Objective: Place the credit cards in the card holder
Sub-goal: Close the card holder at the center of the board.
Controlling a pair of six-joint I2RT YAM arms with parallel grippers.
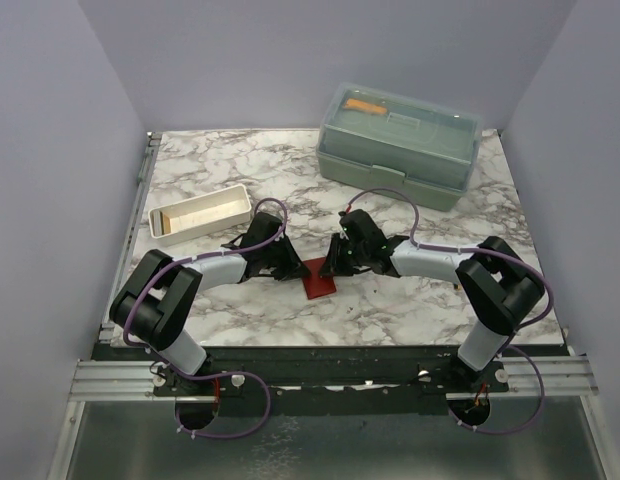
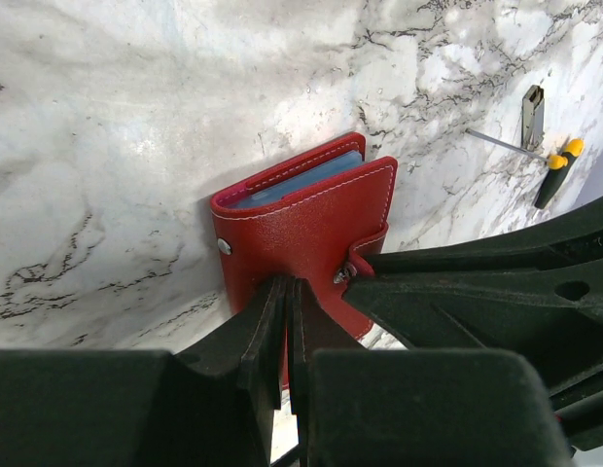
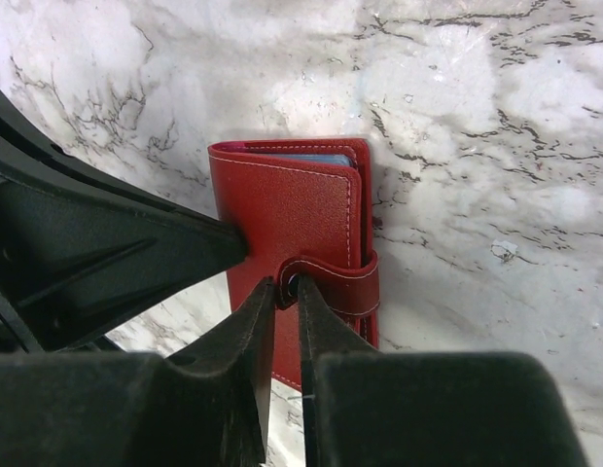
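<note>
The card holder (image 1: 319, 281), a small flat rectangle of smooth dark-red leather with pale stitching along its edges, is laid folded shut on the glossy white, grey-veined marble table (image 1: 420, 300), between the two arms near the table's front edge. Thin grey-blue leaves (image 2: 311, 175) are seen edge-on between its covers, and a rounded strap (image 3: 340, 282) with a metal snap is wrapped over one side. The left gripper (image 2: 287, 292), of matte black plastic, is clenched to a thin slit, its blunt tips set against the red cover. The right gripper (image 3: 293, 290) is drawn in to a narrow gap about the snap end of the strap; whether the strap is actually pinched cannot be told. A long white rectangular tray (image 1: 235, 193) is placed behind the left arm, and a large pale-green translucent lidded box (image 1: 400, 150) is set at the back, right of centre.
</note>
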